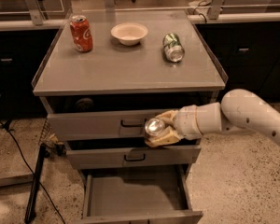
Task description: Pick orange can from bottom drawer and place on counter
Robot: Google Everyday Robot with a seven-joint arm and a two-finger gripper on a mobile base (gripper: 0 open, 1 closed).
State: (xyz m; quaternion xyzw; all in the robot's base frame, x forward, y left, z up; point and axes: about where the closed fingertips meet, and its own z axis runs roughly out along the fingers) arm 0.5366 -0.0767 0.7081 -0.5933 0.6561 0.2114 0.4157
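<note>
My gripper [159, 129] is shut on the orange can [155, 126], whose silver lid faces the camera. It holds the can in the air in front of the upper drawers, above the open bottom drawer [136, 199] and below the level of the counter [126, 66]. The bottom drawer is pulled out and its grey floor is bare. My white arm reaches in from the right.
On the counter stand a red cola can [80, 33] at the back left, a white bowl [129, 33] at the back middle and a green-and-silver can [173, 47] lying on its side at the right. Black cables and a stand [35, 185] are on the floor at left.
</note>
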